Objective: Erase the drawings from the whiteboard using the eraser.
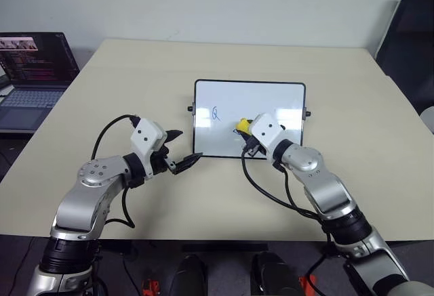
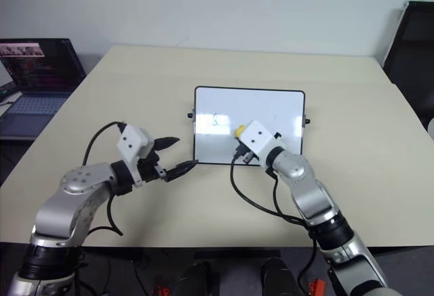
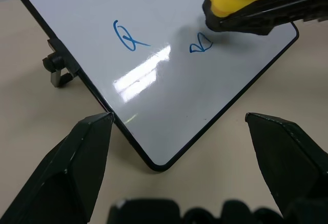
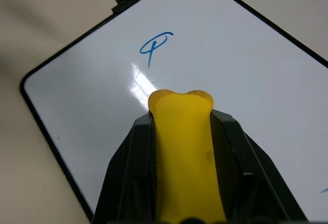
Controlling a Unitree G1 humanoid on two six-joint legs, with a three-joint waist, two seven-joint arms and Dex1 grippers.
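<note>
The right gripper [image 4: 182, 131] is clenched on the yellow eraser [image 4: 184, 147], holding it over the middle of the whiteboard [image 1: 271, 99], close to one of the blue drawings [image 3: 201, 44]. The whiteboard stands propped up on the beige table [image 1: 135, 66]. The left gripper [image 1: 184, 150] hangs with its fingers spread beside the board's near left corner, grasping nothing.

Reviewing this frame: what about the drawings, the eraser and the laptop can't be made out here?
- Whether the eraser touches the whiteboard: its underside is hidden by the right gripper in every view.
- A third drawing: a blue stroke is cut off by the right wrist view's edge.
- The laptop screen: too small, and cut off in the head views.
</note>
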